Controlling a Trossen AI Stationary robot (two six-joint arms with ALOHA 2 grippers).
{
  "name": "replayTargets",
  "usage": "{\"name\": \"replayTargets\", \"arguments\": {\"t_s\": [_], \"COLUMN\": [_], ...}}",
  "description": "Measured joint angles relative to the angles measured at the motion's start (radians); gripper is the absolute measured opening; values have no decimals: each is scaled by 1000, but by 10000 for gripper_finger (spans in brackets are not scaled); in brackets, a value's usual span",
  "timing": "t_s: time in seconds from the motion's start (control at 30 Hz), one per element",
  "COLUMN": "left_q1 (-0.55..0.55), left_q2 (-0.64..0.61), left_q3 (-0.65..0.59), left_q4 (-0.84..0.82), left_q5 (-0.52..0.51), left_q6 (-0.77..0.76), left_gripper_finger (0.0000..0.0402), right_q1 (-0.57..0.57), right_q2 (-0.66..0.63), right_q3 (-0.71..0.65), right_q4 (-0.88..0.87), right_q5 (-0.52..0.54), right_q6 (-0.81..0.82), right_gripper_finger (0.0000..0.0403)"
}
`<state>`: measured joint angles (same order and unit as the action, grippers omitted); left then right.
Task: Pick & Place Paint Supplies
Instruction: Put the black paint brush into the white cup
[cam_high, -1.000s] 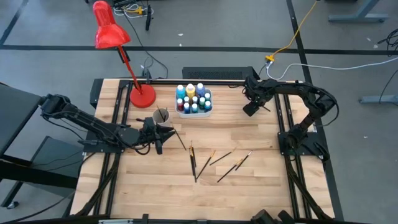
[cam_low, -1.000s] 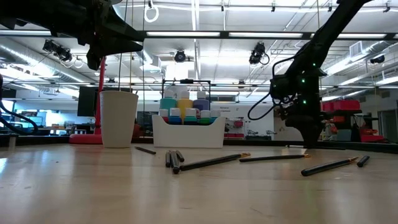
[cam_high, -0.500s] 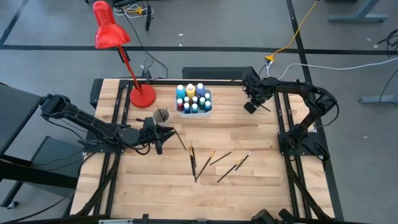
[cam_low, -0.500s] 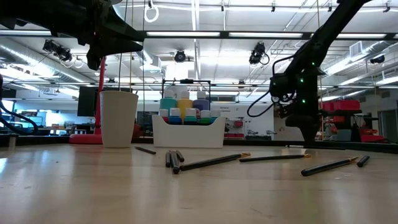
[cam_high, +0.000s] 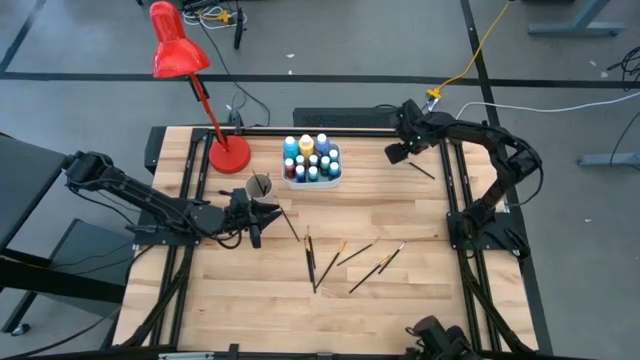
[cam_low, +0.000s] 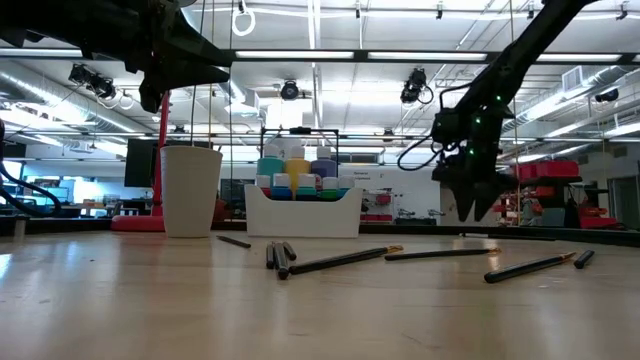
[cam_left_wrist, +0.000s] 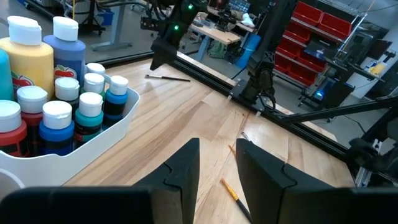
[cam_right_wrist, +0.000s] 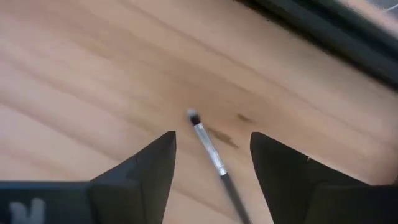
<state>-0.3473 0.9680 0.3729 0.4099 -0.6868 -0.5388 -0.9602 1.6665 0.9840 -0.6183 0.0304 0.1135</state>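
Observation:
Small paint bottles (cam_high: 311, 160) stand in a white tray (cam_high: 336, 177) at the table's far middle. Several paintbrushes (cam_high: 340, 258) lie loose on the wood in the middle. One more paintbrush (cam_high: 420, 168) lies flat near the far right corner. My right gripper (cam_high: 397, 152) hangs open just above and beyond it; the right wrist view shows the brush (cam_right_wrist: 210, 149) on the table below the gap between the fingers. My left gripper (cam_high: 262, 212) hovers near a white cup (cam_high: 259, 186), its fingers apart with nothing between them (cam_left_wrist: 217, 180).
A red desk lamp (cam_high: 228, 152) stands at the far left, left of the tray. A short brush (cam_high: 288, 224) lies just right of my left gripper. Black frame rails run along the far edge (cam_high: 340, 128) and the right edge (cam_high: 455, 190). Bare wood lies near the front.
My right gripper has risen from the table and moved toward the far edge, turning a little, and its fingers have spread open. The paintbrush it stood over now shows, lying flat on the wood at the far right.

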Motion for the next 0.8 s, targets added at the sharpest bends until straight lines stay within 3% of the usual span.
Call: {"name": "replayTargets", "arguments": {"t_s": [0.07,0.33,0.53,0.7,0.8], "left_q1": [0,0,0,0,0], "left_q2": [0,0,0,0,0], "left_q3": [0,0,0,0,0], "left_q4": [0,0,0,0,0], "left_q5": [0,0,0,0,0], "left_q6": [0,0,0,0,0], "left_gripper_finger": [114,114,114,114,114], "right_q1": [0,10,12,12,17], "right_q2": [16,50,49,63,101], "right_q3": [0,14,16,16,21], "right_q4": [-1,-21,-79,-50,-65], "right_q5": [-44,-23,10,68,47], "right_q6": [10,82,125,258,249], "right_gripper_finger": [203,168,165,165,164]}}
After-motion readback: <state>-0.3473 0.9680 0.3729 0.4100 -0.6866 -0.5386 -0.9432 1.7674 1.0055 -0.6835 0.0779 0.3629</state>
